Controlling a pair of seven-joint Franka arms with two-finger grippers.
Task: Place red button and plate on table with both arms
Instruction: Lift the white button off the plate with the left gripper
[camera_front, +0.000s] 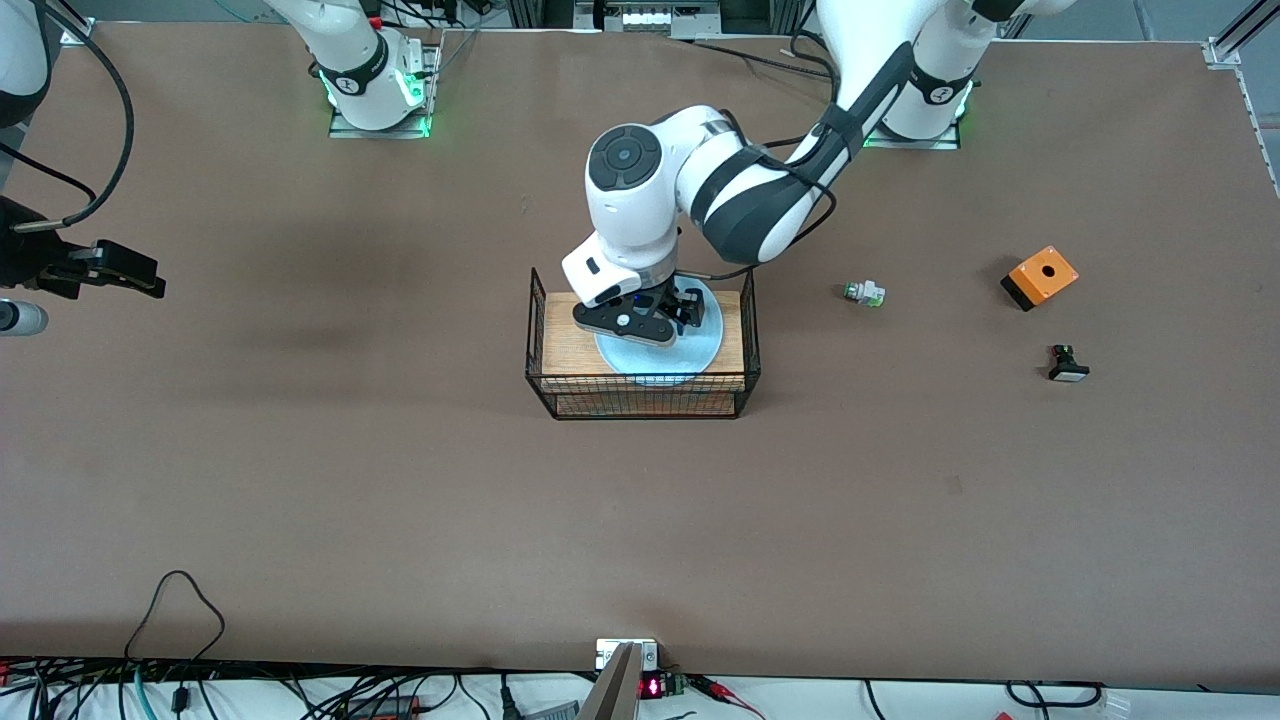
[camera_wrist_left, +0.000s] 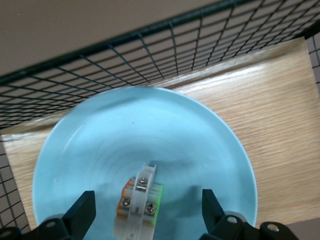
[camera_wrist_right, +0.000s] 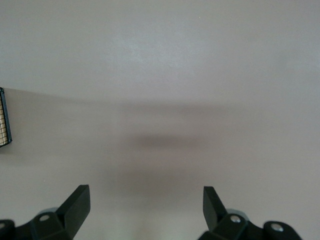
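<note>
Two arms on my rig, only one busy. My left gripper (camera_wrist_left: 145, 212) is down inside the black wire rack with a wooden top (camera_front: 552, 340), fingers spread either side of the small whitish red button switch (camera_wrist_left: 139, 202), not yet pinching it. The switch lies on the round light-blue plate (camera_wrist_left: 150, 135), which sits on the rack. I judge this the grasp step: close, then lift clear of the wire. My right gripper (camera_wrist_right: 145, 210) waits spread over bare brown table (camera_front: 400, 500).

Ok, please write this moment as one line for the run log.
left pincer: open, astride red button on plate on rack | right pincer: open, waiting over table
</note>
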